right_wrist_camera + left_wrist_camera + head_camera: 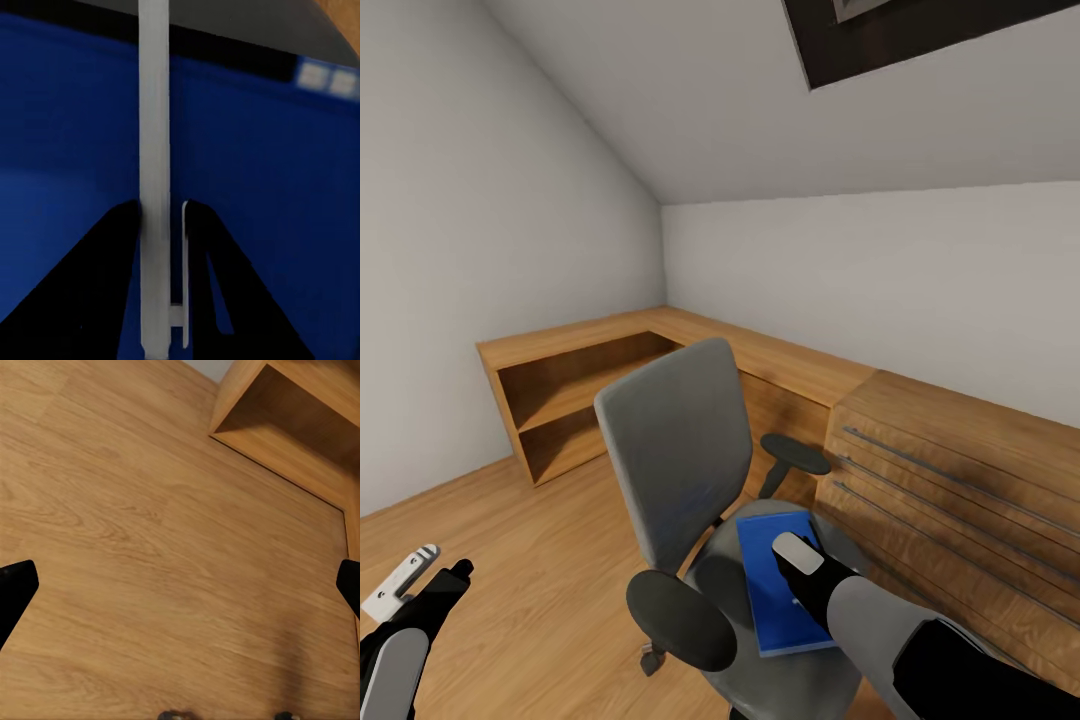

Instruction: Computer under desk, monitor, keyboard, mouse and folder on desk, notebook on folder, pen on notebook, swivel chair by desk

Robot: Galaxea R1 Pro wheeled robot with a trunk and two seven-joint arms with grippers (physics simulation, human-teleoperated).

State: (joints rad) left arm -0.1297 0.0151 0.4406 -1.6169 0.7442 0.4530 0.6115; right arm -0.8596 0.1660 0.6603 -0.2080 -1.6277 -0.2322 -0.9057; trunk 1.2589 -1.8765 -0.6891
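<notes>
Attic room with wood floor [150,547], swivel chair [690,470] beside wooden dresser [950,480], blue folder [775,590] flat on seat, right gripper [161,217] pinched on white pen [154,112] above folder, left gripper [180,585] spread wide, empty, over floor.

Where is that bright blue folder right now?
In the head view the folder lies flat on the swivel chair seat, low and right of centre, with the right gripper right over it and wooden drawers just beyond.
</notes>
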